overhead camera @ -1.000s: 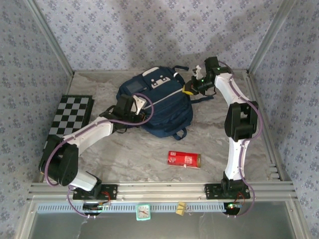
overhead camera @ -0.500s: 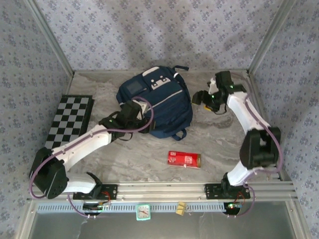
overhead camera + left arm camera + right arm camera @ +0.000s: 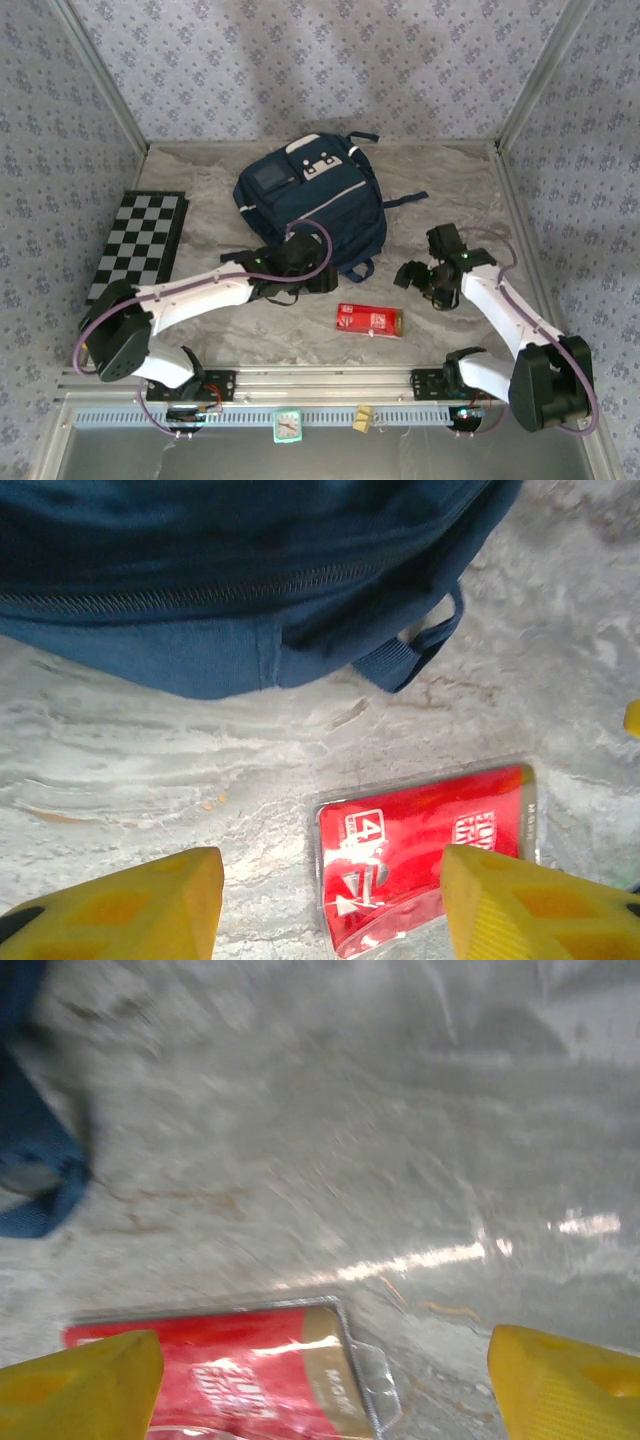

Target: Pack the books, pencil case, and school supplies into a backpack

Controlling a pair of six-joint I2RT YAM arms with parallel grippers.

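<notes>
Grey marbled table [image 3: 250, 330] is sitting inside blue-patterned wallpaper walls [image 3: 300, 60]. Left gripper [image 3: 335, 905] is hanging with its yellow fingers [image 3: 150, 900] spread moderately apart, gripping nothing. In the left wrist view the school supplies [image 3: 430, 855], a red box with white markings, is lying flat on the table at lower right of the frame, partly between the fingers; contact cannot be told. The navy backpack [image 3: 200, 580] is filling the top of that frame, a strap loop trailing toward the box. Right gripper [image 3: 325, 1385] is standing wide apart, also holding nothing, with the box's end low in its frame. In the top view both arms are reaching toward lower centre, the backpack is lying upper centre, and a chessboard [image 3: 135, 245] is resting at left.
</notes>
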